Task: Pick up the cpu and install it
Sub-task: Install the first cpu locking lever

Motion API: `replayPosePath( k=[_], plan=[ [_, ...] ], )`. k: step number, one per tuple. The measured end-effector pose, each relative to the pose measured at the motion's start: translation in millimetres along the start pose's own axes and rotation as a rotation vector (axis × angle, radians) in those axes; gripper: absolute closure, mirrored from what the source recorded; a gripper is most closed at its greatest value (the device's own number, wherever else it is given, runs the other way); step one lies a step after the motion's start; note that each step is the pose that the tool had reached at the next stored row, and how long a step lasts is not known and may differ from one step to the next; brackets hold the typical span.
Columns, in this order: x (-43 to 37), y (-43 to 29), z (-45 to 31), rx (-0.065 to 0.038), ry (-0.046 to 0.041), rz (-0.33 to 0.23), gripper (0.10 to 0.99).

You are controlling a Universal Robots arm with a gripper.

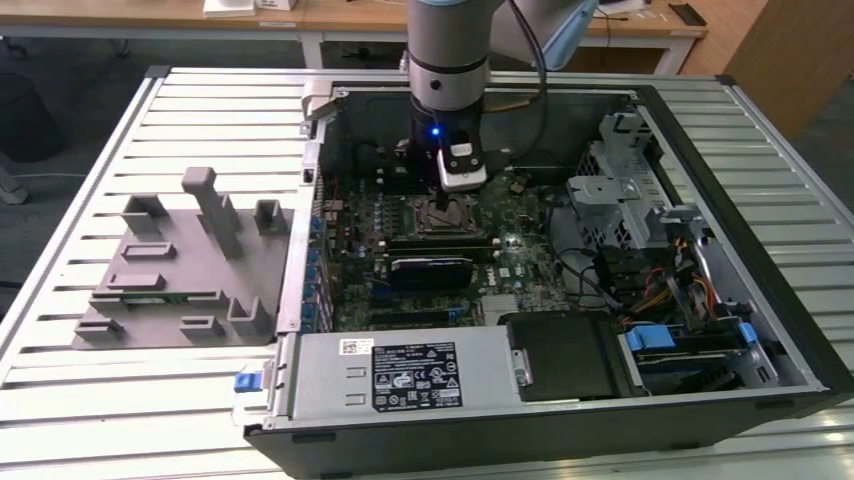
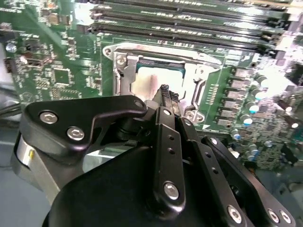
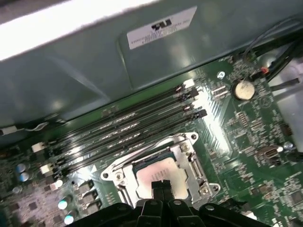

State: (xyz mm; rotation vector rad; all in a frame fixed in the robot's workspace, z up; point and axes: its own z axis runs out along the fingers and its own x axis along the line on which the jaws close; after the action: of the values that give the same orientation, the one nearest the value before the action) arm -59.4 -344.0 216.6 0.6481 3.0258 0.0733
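Gripper (image 2: pixel 164 90): fingers pressed together, tips poised directly over the cpu; contact cannot be confirmed.
Cpu (image 3: pixel 158 174): seated flat in the motherboard socket (image 3: pixel 187 151), beside the memory slots (image 3: pixel 128 127).
Case (image 1: pixel 747 200): open on the worktop (image 1: pixel 80 390).

The cpu (image 3: pixel 158 174), a flat square chip with a pale silvery top and thin dark-green rim, lay level inside the metal-framed motherboard socket (image 3: pixel 189 156).

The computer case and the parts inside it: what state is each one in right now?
Computer case: side panel off, lying flat.
cpu: sitting in the socket.
Socket frame: closed over the cpu.
Memory slots: empty.
gripper: jaws together, tips above the cpu.
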Motion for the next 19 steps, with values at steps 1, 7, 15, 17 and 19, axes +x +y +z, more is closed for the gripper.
replayPosePath(
  k=[1, 7, 15, 17, 19],
  plan=[
    [-0.9, -0.1, 0.1, 0.001, 0.0016, 0.001, 0.98],
    [-9.3, 3.3, 0.6, 0.001, 0.0018, 0.005, 0.98],
    [-13.1, 5.1, -6.0, 0.001, 0.0023, -0.001, 0.98],
    [-13.3, 5.5, -12.2, 0.001, 0.0023, -0.001, 0.98],
    [-13.5, 5.8, -17.4, 0.001, 0.0023, -0.002, 0.98]
  ],
)
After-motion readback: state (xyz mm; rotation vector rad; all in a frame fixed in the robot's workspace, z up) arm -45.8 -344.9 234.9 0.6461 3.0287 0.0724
